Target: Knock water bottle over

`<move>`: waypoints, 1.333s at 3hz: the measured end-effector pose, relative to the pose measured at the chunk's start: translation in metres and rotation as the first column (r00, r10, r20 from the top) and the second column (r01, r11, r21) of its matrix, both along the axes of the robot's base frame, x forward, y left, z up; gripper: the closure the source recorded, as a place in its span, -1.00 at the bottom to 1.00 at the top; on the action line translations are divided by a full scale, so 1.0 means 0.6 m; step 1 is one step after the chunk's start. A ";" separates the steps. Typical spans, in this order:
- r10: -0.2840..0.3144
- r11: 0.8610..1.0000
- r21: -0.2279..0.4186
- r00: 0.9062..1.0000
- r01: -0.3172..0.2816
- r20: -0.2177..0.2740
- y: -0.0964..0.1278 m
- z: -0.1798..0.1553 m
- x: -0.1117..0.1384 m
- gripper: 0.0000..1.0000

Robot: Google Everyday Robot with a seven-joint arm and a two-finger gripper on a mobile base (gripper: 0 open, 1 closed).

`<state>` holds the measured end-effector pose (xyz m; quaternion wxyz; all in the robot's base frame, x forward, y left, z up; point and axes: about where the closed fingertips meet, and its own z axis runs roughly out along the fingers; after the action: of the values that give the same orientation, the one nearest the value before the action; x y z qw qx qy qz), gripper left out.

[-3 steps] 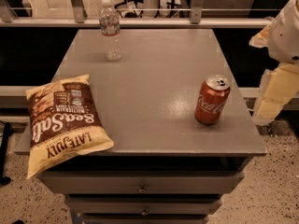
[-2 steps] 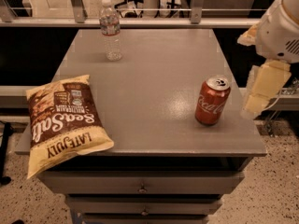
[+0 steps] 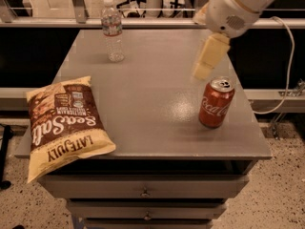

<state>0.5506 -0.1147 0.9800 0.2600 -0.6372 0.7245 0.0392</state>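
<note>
Cream, blocky gripper in the air above the right side of the grey table, just beyond the red soda can and clear of it. Fully open. Water bottle upright near the far left edge, well apart from the gripper; clear ribbed plastic, white cap, label band. Smooth metal cylinder for the soda can. Crinkled chip bag flat at the near left, overhanging the edge. Matte tabletop, drawers below.

Tool leftward, now over table
</note>
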 end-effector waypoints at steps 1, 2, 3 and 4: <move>-0.002 0.997 0.083 0.999 -0.002 0.043 0.059 0.014 0.054 -1.00; -0.003 0.995 0.095 0.999 -0.002 0.051 0.068 0.016 0.063 -1.00; 0.004 0.993 0.115 0.998 -0.010 0.056 0.070 0.017 0.066 -1.00; -0.051 0.959 0.283 0.997 0.031 0.065 0.104 -0.005 0.142 -1.00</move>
<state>0.6361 -0.0524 0.9768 0.3746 -0.5795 0.7147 0.1139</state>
